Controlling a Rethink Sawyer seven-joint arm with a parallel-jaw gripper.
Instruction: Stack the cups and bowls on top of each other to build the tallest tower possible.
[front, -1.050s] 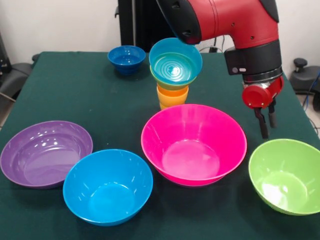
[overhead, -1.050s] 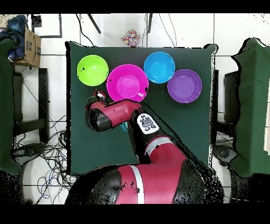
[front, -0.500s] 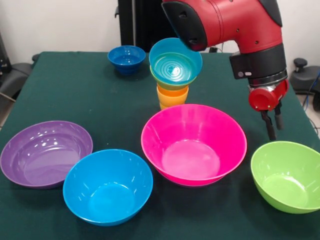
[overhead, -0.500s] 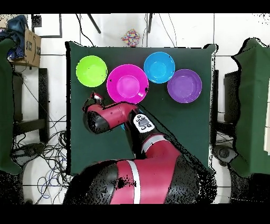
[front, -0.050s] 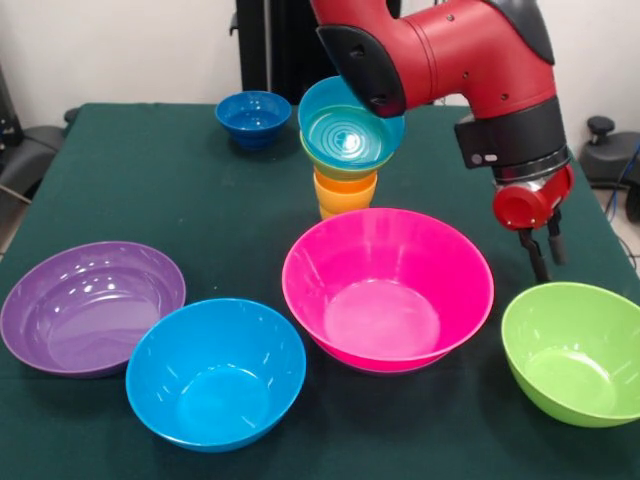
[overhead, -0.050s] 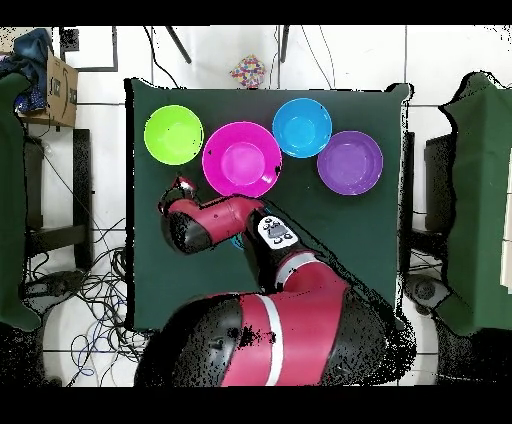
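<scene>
While the claw (front, -0.050s: 541, 254) hangs at the right of the front view, just above the far rim of the large green bowl (front, -0.050s: 572, 352), you see its two dark fingers slightly parted and grasping nothing. The tower (front, -0.050s: 349, 145) stands at upper centre of the counter (front, -0.050s: 150, 190), behind the pink bowl (front, -0.050s: 388, 288): orange cups at the base, then a small green bowl and a light blue bowl (front, -0.050s: 351, 124) on top. The dark blue bowl (front, -0.050s: 253, 117) sits upper left; the purple bowl (front, -0.050s: 92, 305) and large blue bowl (front, -0.050s: 216, 372) lie lower left.
</scene>
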